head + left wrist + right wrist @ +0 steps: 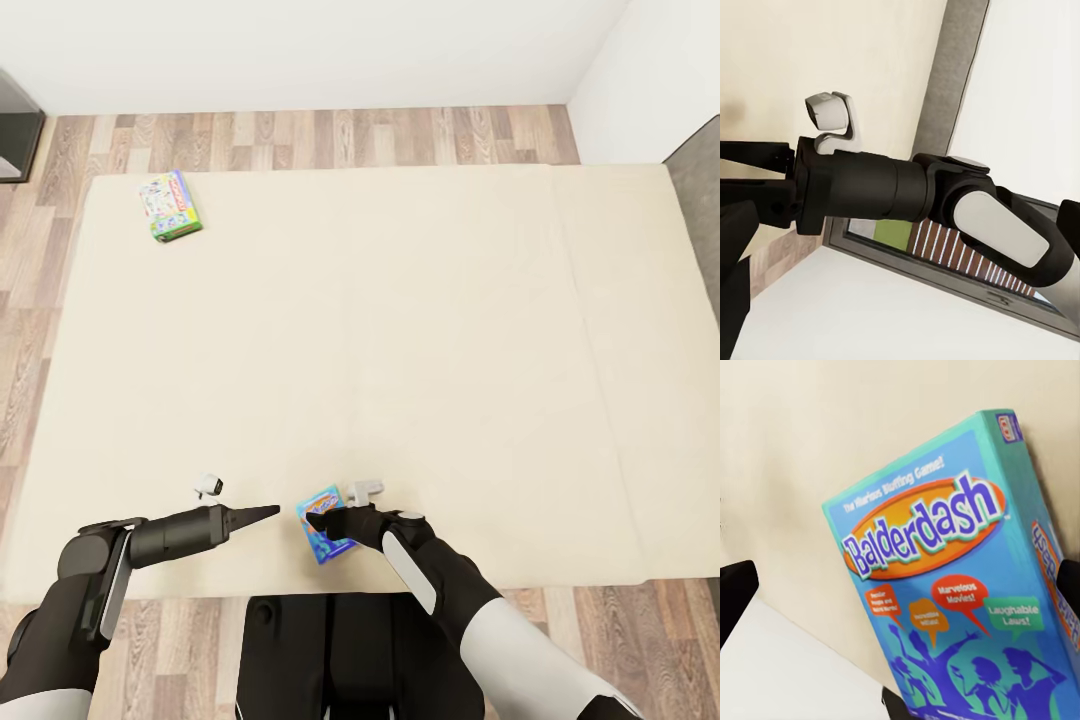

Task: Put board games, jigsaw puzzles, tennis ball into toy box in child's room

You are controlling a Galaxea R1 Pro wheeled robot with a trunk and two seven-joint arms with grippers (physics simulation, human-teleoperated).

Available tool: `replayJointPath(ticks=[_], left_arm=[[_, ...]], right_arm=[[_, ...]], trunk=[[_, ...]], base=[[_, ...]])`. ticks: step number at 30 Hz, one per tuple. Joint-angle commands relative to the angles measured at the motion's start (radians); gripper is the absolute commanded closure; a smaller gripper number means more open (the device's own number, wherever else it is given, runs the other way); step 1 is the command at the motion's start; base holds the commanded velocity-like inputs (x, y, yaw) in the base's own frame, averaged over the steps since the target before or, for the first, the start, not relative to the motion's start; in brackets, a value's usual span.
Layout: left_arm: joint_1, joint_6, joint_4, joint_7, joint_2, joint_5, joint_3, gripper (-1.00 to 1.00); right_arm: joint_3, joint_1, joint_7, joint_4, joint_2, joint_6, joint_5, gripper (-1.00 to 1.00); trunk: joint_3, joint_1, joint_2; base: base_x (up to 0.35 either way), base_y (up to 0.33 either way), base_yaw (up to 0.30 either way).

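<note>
We have our right gripper (318,521) over the near edge of the bed (450,330), and its jaws look clamped on the small blue board game (322,522), the Balderdash box. In the right wrist view the box (952,585) sits tilted and close between the dark fingertips (1069,581), so we judge it grasped, though the contact itself is not plain to see. The box is at the fingertips, low over the mattress; whether it has cleared the surface we cannot tell.

Our left gripper (268,512) points toward the right one, just beside the blue box and short of it, holding nothing. Its fingers stand wide apart.

The Monopoly box (170,206) lies well beyond both hands, far ahead and off to the left-arm side, near the far corner of the mattress.

We judge the step in hand to be picking up the first bed game. Next we would need to raise the box clear of the mattress with a firm grip, then carry it away from the bed to the toy box. The Monopoly box is yet to be collected.
</note>
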State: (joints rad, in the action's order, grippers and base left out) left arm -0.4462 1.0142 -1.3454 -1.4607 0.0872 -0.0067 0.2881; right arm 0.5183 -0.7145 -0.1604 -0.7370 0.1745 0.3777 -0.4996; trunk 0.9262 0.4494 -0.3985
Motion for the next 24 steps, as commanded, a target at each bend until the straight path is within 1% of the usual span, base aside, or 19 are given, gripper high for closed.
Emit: replayJointPath(ticks=[1, 9, 19, 24], left_arm=[[0.000, 0.011, 0.000, -0.004, 0.000, -0.001, 0.000, -1.00], [0.000, 0.011, 0.000, -0.004, 0.000, -0.001, 0.000, -1.00], [0.000, 0.010, 0.000, -0.004, 0.000, -0.001, 0.000, -1.00], [0.000, 0.010, 0.000, -0.004, 0.000, -0.001, 0.000, -1.00]], right_arm=[[0.000, 0.000, 0.000, -0.001, 0.000, 0.004, -0.004, -1.00], [0.000, 0.000, 0.000, -0.001, 0.000, 0.004, -0.004, -1.00], [-0.002, 0.000, 0.002, 0.000, 0.000, 0.011, -0.003, -1.00], [-0.003, 0.000, 0.004, 0.002, 0.000, 0.043, -0.002, -1.00]], trunk=[[0.001, 0.001, -0.002], [0.001, 0.001, -0.002], [0.001, 0.001, -0.002], [0.001, 0.001, -0.002]], base=[[0.000, 0.094, 0.000], [0.000, 0.063, 0.000], [0.000, 0.009, 0.000], [0.000, 0.000, 0.000]])
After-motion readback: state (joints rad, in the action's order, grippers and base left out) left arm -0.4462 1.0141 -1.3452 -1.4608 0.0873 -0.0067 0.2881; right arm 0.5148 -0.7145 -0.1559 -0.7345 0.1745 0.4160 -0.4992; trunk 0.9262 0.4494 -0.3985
